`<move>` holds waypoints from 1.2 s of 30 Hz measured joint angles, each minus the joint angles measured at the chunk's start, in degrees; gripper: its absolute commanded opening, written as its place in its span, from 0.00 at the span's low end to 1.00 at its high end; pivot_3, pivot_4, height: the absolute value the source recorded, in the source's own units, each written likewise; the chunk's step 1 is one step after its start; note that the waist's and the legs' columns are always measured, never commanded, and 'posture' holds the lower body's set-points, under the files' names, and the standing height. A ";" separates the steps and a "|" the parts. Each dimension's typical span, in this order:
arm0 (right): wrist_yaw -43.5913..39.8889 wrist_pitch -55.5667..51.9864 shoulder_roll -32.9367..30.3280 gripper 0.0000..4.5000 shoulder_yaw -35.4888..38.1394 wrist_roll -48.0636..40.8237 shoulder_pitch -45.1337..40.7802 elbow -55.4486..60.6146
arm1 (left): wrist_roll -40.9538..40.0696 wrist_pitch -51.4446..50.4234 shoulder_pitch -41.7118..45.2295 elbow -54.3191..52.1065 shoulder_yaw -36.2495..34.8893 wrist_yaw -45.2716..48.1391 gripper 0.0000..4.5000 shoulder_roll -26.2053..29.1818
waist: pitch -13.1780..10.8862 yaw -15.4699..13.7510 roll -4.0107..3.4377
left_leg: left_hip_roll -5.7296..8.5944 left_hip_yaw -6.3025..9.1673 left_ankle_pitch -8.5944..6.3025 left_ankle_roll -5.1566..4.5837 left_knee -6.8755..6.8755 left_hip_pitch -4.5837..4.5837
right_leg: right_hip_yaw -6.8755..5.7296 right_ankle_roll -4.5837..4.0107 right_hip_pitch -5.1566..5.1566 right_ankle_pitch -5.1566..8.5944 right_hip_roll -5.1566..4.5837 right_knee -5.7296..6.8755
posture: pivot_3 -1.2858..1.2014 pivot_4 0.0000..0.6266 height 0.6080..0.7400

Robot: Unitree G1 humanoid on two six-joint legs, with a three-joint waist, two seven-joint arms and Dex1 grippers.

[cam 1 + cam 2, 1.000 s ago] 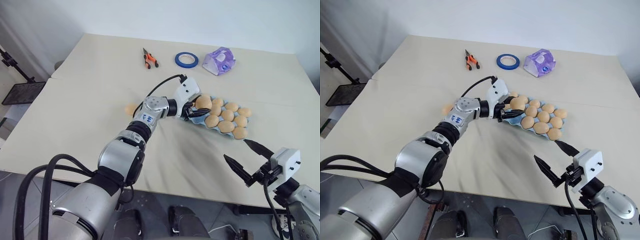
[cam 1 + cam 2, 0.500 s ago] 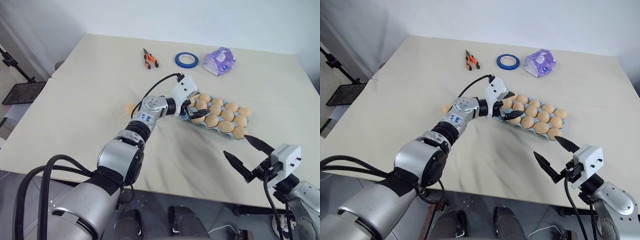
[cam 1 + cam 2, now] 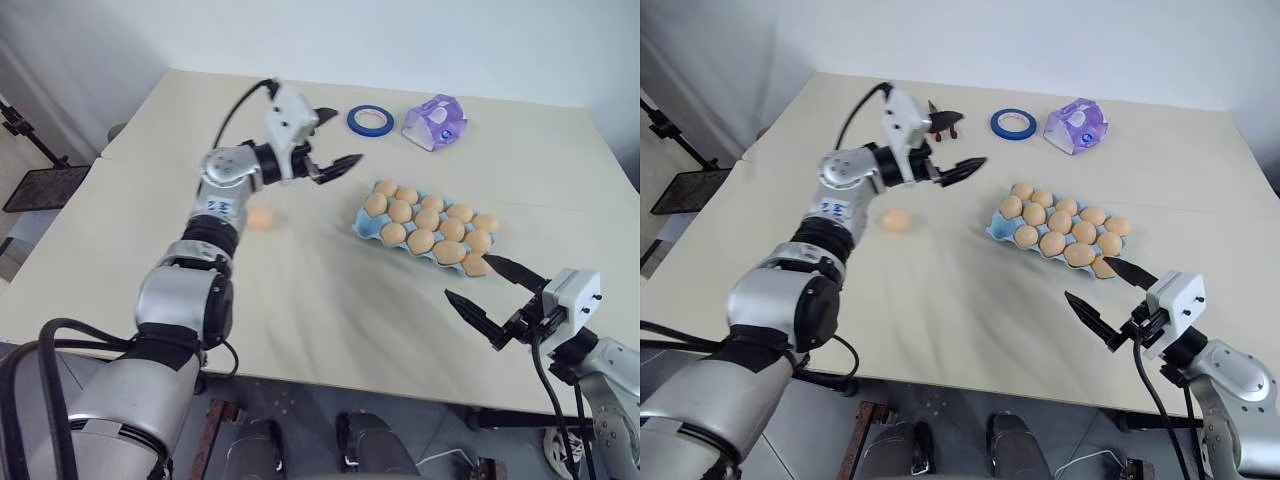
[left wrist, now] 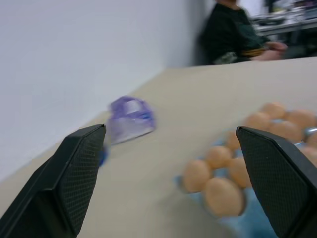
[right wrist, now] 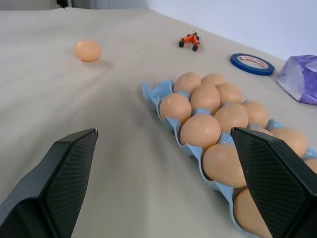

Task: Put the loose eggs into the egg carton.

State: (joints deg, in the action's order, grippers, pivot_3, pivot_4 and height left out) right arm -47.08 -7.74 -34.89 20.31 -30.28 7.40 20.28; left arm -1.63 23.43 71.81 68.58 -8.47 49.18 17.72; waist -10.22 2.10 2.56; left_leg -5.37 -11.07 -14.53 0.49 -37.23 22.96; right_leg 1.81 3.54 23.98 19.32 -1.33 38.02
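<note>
The left arm reaches high over the desk point(image 3: 120, 230), its gripper point(image 3: 325, 140) held level above the far side with jaws spread wide and empty. Below the forearm, one loose egg point(image 3: 896, 221) lies on bare desk, well apart from the carton point(image 3: 996, 227), which sits right of centre with eggs filling all but one of its cups. Beyond it lie a blue tape ring point(image 3: 371, 120) and a purple pack point(image 3: 435, 121). At the near right edge, the right gripper point(image 3: 484, 292) hangs level just beside the carton's near end, jaws wide, gripping nothing. Its wrist camera catches orange pliers point(image 5: 189, 40) far across the desk; the left wrist camera catches a seated person point(image 4: 233, 32) past the desk's end.
</note>
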 measured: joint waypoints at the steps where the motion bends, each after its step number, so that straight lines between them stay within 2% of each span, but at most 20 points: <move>1: -0.22 -0.01 -0.34 1.00 0.06 -0.01 -0.30 -0.53 | -0.46 -0.25 -1.46 -0.62 -0.41 -0.10 1.00 1.10 | 0.00 -0.06 0.00 | -0.02 0.00 0.00 0.01 -0.01 0.00 | 0.00 0.00 0.00 0.00 0.01 0.03 | 0.52 0.24 1.00; 7: -3.72 -0.46 -2.07 1.00 -1.24 -0.13 -4.65 -4.73 | -5.11 -6.20 -18.42 -14.57 -4.28 -1.31 1.00 8.40 | -0.01 -0.19 -0.02 | -0.22 -0.13 0.01 0.01 -0.20 0.00 | 0.02 -0.01 0.02 0.00 0.02 0.19 | 0.52 0.24 1.00; 15: -6.53 -1.27 -2.84 1.00 -2.60 -0.23 -8.25 -7.68 | -17.27 -20.52 -43.54 -45.10 -10.39 -0.87 1.00 12.10 | -0.01 -0.33 -0.02 | -0.33 -0.21 0.01 0.00 -0.24 -0.29 | 0.10 -0.02 -0.15 0.01 -0.09 0.41 | 0.52 0.24 1.00; 18: -7.19 -1.34 -3.10 1.00 -2.68 -0.34 -8.93 -8.01 | -21.19 -24.42 -51.34 -53.20 -13.33 -0.99 1.00 13.21 | -0.01 -0.21 -0.01 | -0.31 -0.21 -0.09 0.09 -0.06 -0.75 | 0.18 -0.09 -0.54 0.03 -0.16 0.32 | 0.52 0.24 1.00; 22: -7.83 -1.55 -3.41 1.00 -2.62 -0.36 -9.10 -8.87 | -23.91 -27.25 -58.58 -58.76 -16.14 -0.91 1.00 15.25 | 0.00 -0.06 -0.01 | -0.30 -0.11 -0.11 0.04 0.13 -0.80 | 0.28 -0.25 -0.60 -0.07 -0.21 0.16 | 0.52 0.24 1.00; 27: -8.20 -2.04 -3.62 1.00 -2.62 -0.35 -10.02 -9.28 | -23.64 -27.85 -57.55 -58.38 -14.97 -2.15 1.00 14.61 | 0.00 -0.36 -0.01 | -0.30 0.13 -0.04 0.01 0.16 -0.76 | 0.23 -0.60 -0.73 -0.08 -0.23 -0.09 | 0.52 0.24 1.00; 31: -8.14 -2.30 -3.63 1.00 -3.21 -0.21 -11.07 -9.37 | -20.11 -25.15 -48.77 -51.87 -10.36 -5.38 1.00 11.56 | 0.01 -0.40 0.01 | -0.24 0.14 -0.02 -0.10 0.15 -0.75 | 0.23 -0.60 -0.86 -0.12 -0.29 -0.27 | 0.52 0.24 1.00; 36: -7.25 -2.44 -3.57 1.00 -3.56 0.00 -9.35 -8.82 | -14.99 -22.27 -35.68 -36.19 -4.65 -8.04 1.00 7.19 | 0.02 -0.41 0.01 | -0.25 0.14 -0.05 -0.08 0.16 -0.58 | 0.20 -0.22 -0.73 -0.31 -0.19 -0.36 | 0.52 0.24 1.00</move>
State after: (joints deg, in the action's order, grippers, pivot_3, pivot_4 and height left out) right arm -54.33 -10.18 -38.46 16.75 -30.28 -1.96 11.46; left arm -16.62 1.15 36.13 32.39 -13.11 41.14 24.92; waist -10.21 1.69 2.58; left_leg -5.62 -10.93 -14.58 0.41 -37.07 22.38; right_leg 2.01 3.32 23.25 19.01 -1.52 37.67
